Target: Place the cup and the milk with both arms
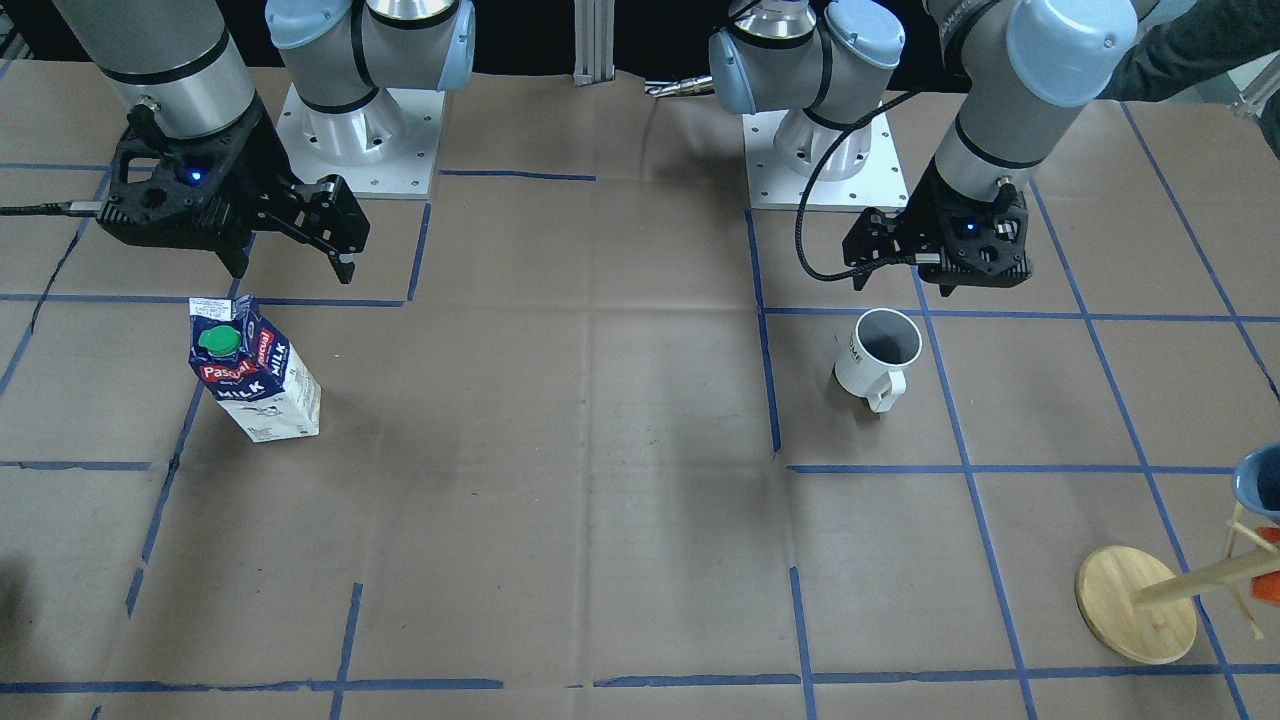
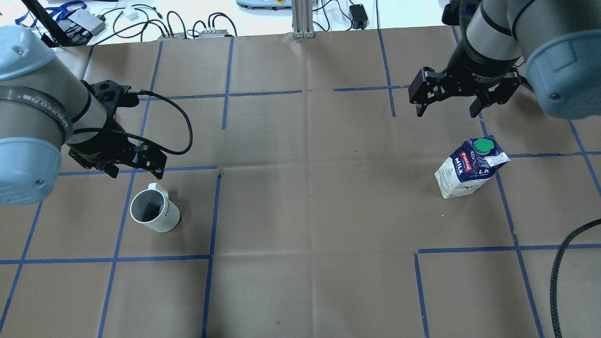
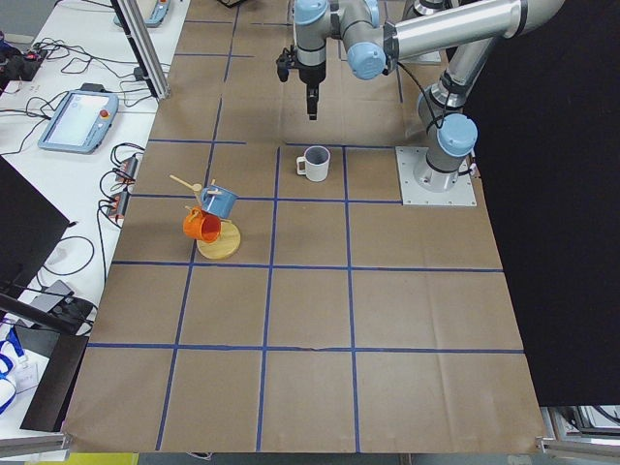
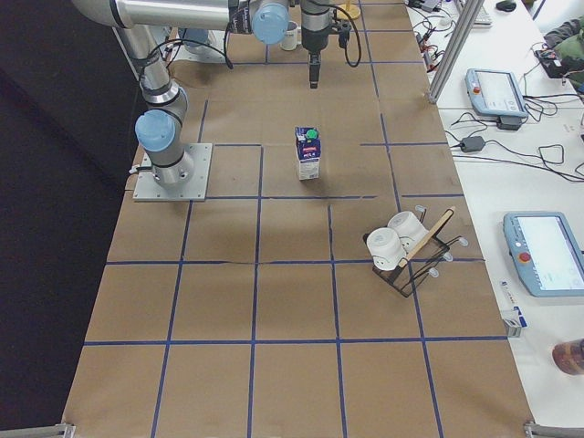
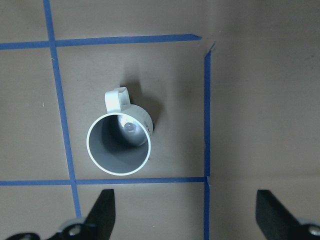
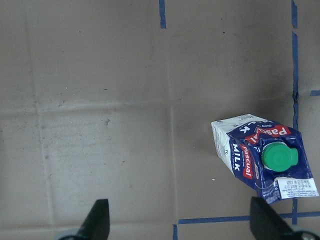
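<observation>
Brown paper table (image 2: 300, 211) gridded with blue tape (image 2: 228, 70).

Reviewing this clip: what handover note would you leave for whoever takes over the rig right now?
Left claw: open, empty, hovering close to the cup.
Right claw: open, empty, hovering close to the milk.
Cup: upright on the table, robot's left side, handle pointing away from the robot.
Milk: upright on the table, robot's right side, cap on.
Done: both arms positioned by their items.
Left: grasp both, then place them.
</observation>
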